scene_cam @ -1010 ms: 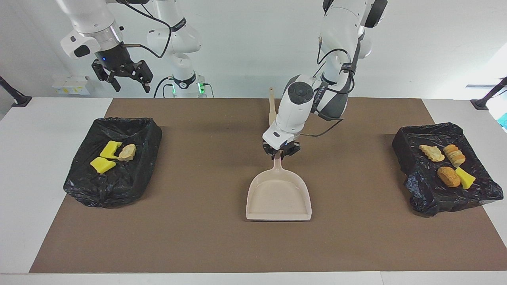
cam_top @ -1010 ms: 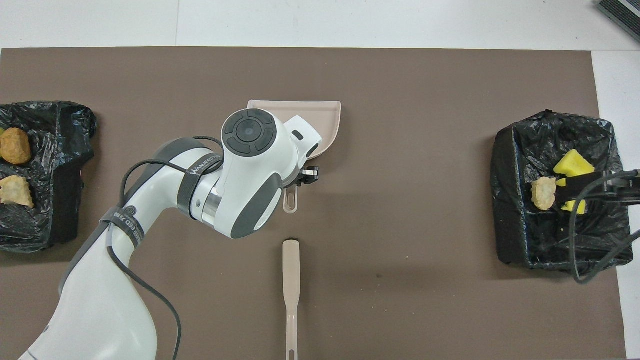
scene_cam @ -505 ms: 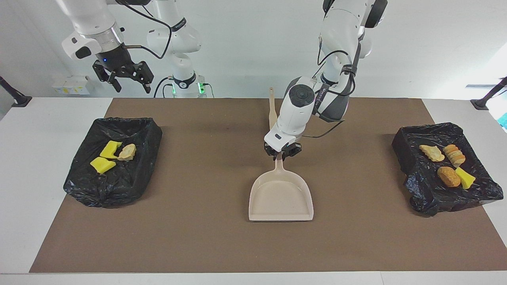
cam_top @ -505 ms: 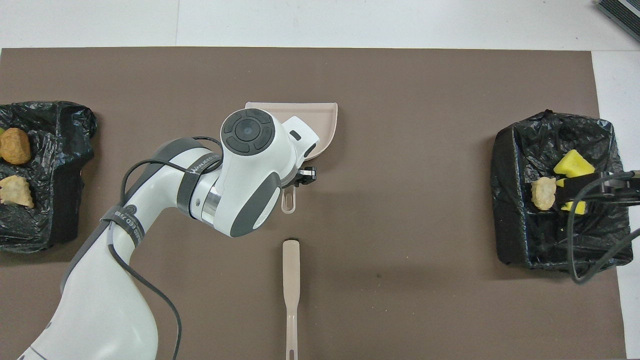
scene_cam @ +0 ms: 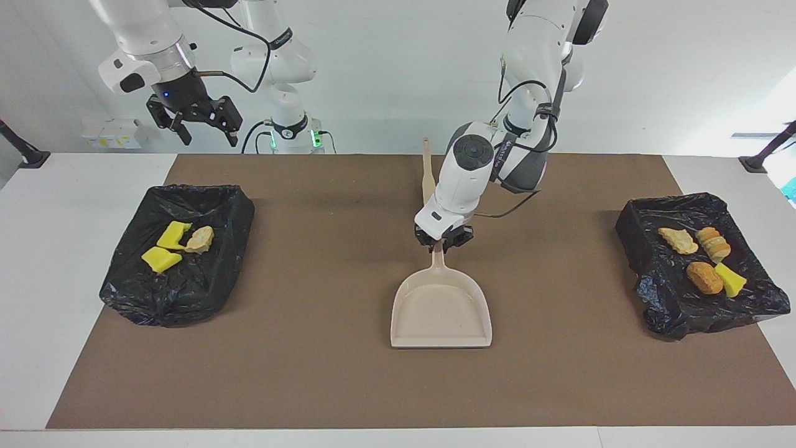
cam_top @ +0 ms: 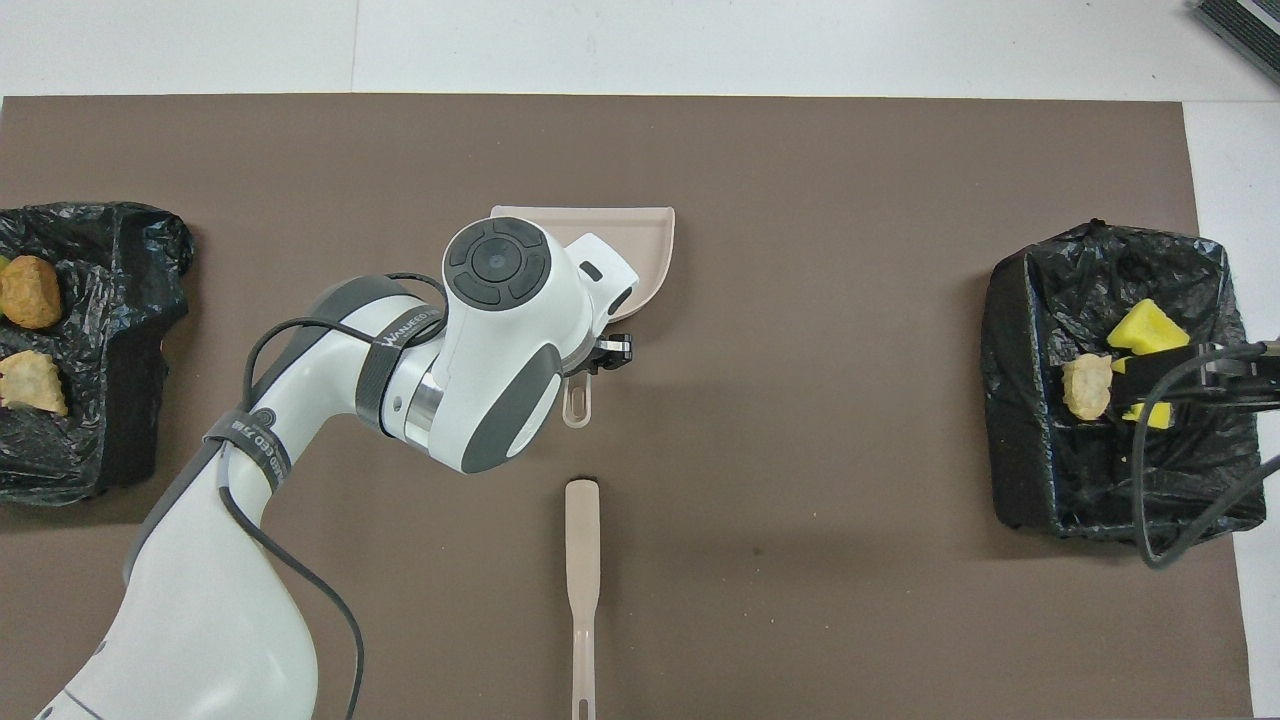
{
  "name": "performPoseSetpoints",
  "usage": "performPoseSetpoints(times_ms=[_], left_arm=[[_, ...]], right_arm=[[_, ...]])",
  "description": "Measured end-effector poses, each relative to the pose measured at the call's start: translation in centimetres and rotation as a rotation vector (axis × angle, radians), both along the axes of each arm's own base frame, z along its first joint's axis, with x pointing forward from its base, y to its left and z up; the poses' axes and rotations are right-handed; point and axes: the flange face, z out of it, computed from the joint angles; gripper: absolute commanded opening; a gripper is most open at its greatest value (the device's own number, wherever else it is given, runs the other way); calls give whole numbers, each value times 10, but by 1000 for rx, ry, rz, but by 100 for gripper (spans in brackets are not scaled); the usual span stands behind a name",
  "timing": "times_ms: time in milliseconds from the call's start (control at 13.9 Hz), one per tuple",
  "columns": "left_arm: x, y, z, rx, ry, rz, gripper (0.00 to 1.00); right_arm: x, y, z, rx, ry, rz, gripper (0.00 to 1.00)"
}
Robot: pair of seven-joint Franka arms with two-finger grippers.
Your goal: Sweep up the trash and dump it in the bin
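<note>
The beige dustpan (scene_cam: 441, 311) lies flat and empty on the brown mat at the table's middle; it also shows in the overhead view (cam_top: 650, 240). My left gripper (scene_cam: 442, 239) is shut on its handle. The trash lies in two black-lined bins. The bin (scene_cam: 130, 292) at the right arm's end holds two yellow sponge bits (scene_cam: 163, 258) and a beige chunk (scene_cam: 200, 238). The bin (scene_cam: 659, 311) at the left arm's end holds a beige chunk (scene_cam: 678, 240), two orange-brown bread-like lumps (scene_cam: 704, 277) and a green-and-yellow sponge bit (scene_cam: 730, 279). My right gripper (scene_cam: 205, 134) is open, raised over its bin.
A beige brush handle (cam_top: 582, 560) lies on the mat, nearer to the robots than the dustpan; it also shows in the facing view (scene_cam: 426, 171). The brown mat (scene_cam: 311, 373) covers most of the white table.
My left gripper shifted the dustpan slightly toward the left arm's end, then held still. My right gripper held still over its bin.
</note>
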Motion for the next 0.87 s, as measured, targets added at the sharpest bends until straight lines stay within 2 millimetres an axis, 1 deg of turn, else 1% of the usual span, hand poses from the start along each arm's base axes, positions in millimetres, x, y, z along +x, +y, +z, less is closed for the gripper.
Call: performPoseSetpoints(times_ms=[216, 361, 433, 505, 649, 866], left_arm=[[0, 0, 0, 0, 0, 0, 23], [0, 0, 0, 0, 0, 0, 30], [0, 0, 0, 0, 0, -1, 31], [0, 0, 0, 0, -1, -3, 33], [0, 0, 0, -1, -2, -12, 41], [1, -1, 2, -3, -6, -23, 49]], right_arm=[[0, 0, 0, 0, 0, 0, 100], [0, 0, 0, 0, 0, 0, 100], [0, 0, 0, 0, 0, 0, 100], [0, 0, 0, 0, 0, 0, 100], [0, 0, 0, -1, 0, -1, 100], [0, -2, 0, 0, 0, -4, 100]])
